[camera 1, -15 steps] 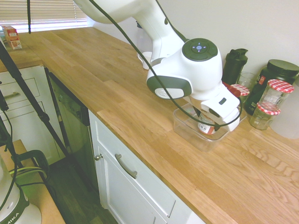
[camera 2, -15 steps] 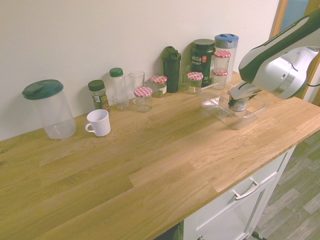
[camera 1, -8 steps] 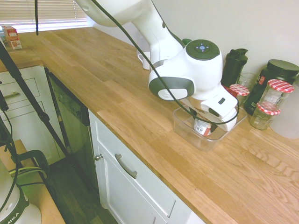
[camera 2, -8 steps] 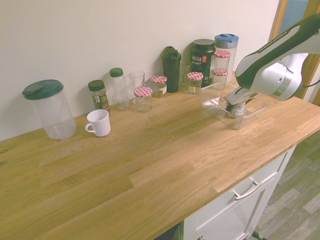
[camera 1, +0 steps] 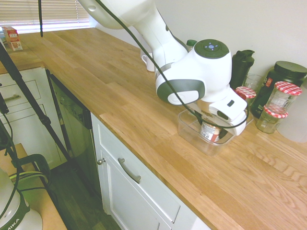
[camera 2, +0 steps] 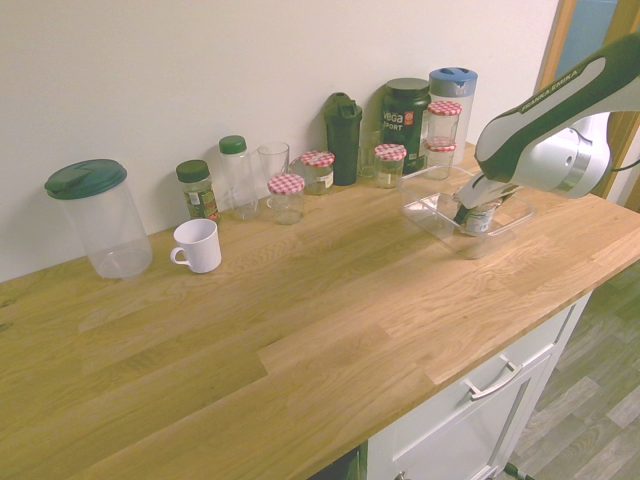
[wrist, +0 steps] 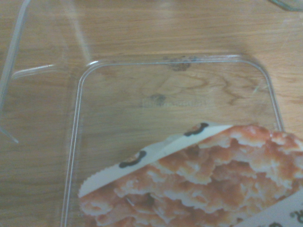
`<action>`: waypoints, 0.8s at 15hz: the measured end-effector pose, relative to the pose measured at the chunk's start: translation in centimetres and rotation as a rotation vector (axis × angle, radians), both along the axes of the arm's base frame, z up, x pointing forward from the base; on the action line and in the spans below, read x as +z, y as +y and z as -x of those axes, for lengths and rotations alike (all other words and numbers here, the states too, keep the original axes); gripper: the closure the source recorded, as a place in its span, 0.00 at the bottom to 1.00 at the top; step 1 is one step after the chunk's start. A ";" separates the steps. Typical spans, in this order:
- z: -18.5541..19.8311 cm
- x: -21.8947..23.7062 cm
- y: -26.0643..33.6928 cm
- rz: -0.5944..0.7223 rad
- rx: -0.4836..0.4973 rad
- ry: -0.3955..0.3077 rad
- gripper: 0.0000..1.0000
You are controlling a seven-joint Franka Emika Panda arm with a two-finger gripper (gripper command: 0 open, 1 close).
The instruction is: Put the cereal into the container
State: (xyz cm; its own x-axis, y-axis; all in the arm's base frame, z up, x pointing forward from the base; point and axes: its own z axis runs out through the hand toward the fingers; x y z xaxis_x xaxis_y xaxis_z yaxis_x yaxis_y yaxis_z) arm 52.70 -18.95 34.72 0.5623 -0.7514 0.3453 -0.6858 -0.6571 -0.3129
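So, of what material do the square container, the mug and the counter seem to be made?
Square container: clear, glossy plastic, probably; thin see-through walls with bright edges.
Mug: white, smooth, perhaps ceramic, though it could be plastic.
Counter: wood, low sheen; grain and joined strips show.

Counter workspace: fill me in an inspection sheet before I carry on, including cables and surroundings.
Surface: wooden countertop; spills, nothing seen.
Job's things: cereal cup within the walls of the clear container; whether it rests on the bottom, cannot tell.
Clutter: white mug, red-checkered-lid jars, green-lidded pitcher and black tub, all outside the container.
Gripper: gripper reaches down into the container, at the cup; grip unclear.
Cables: dark cable passes in front of the arm.
Surroundings: window blind, white cabinets; people, nothing seen.
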 end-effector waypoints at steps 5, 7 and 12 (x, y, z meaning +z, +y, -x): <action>-0.8 3.7 -0.1 -0.009 0.000 0.166 0.00; -0.8 6.2 0.7 -0.033 0.005 0.208 0.00; -0.9 7.3 1.1 -0.025 0.010 0.225 0.00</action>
